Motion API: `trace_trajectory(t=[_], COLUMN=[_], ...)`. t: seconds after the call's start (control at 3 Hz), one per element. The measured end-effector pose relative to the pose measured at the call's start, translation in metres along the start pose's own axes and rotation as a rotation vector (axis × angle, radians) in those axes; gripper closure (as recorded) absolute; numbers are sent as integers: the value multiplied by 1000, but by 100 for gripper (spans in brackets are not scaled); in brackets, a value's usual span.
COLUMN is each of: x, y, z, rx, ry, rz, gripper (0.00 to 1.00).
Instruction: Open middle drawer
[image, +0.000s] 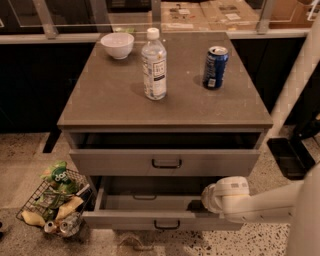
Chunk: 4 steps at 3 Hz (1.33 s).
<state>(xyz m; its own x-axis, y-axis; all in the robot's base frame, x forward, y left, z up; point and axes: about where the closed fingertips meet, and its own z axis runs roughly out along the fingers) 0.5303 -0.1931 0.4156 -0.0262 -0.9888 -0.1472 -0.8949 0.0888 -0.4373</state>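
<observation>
The grey cabinet (165, 107) has two drawers pulled out. The upper one (210, 162) has a taller front and a black bar handle, and stands slightly open. Below it the middle drawer (125, 220), wide and shallow with a black bar handle (166, 225) at its centre, is pulled out further and shows its pale grey inside (125, 202). My gripper (207, 197) is on the white arm coming in from the right. It sits at the right end of the middle drawer, just behind its front.
On the cabinet top stand a white bowl (117, 45), a water bottle (154, 65) and a blue can (215, 67). A wire basket of trash (55, 202) sits on the floor at the left. A dark bin (290, 157) is at the right.
</observation>
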Motion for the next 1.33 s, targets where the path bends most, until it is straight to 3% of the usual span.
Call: trace_trajectory(t=[0.67, 1.33], x=[-5, 12], y=[15, 52], z=[25, -2], rx=[-92, -142], ry=[22, 112], rz=[-27, -29], gripper=[100, 100])
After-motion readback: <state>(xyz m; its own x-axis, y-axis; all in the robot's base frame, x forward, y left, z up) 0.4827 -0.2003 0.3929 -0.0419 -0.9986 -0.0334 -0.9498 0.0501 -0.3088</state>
